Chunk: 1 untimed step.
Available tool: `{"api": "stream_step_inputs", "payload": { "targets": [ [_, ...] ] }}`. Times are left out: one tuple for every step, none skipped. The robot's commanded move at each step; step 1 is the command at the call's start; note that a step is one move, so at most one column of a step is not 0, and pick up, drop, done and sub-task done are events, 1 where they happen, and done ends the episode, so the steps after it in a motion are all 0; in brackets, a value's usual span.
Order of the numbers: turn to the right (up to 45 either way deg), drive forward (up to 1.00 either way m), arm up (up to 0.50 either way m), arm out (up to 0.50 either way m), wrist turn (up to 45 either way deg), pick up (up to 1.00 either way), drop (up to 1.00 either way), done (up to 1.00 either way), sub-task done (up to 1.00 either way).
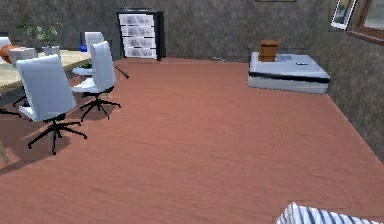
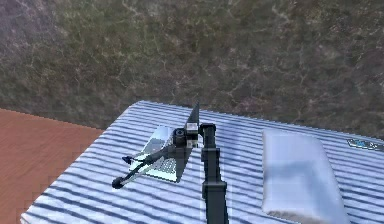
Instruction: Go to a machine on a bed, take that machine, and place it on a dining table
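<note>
A grey open laptop [image 2: 163, 150] lies on a bed with a blue-white striped cover [image 2: 100, 185]; its dark screen stands up edge-on. My arm [image 2: 212, 190] rises from the arm side view's bottom edge. The gripper [image 2: 126, 172] reaches left and down across the laptop, with its fingers [image 2: 120, 182] against the striped cover. I cannot tell whether it holds anything. The dining table [image 1: 8, 74] stands at the forward view's left edge, across the red-brown floor. A corner of the striped bed [image 1: 320, 214] shows at the forward view's bottom right.
White swivel chairs [image 1: 45, 88] [image 1: 100, 70] ring the table, and a plant [image 1: 45, 35] stands on it. A black-and-white drawer cabinet [image 1: 140, 35] is at the back wall. A low bed [image 1: 288, 72] bears a brown box [image 1: 268, 48]. A pale pillow [image 2: 295, 170] lies right of the arm.
</note>
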Motion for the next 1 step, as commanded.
{"api": "stream_step_inputs", "payload": {
  "targets": [
    [0.0,0.0,0.0,0.0,45.0,0.0,0.0,0.0,0.0]
  ]
}}
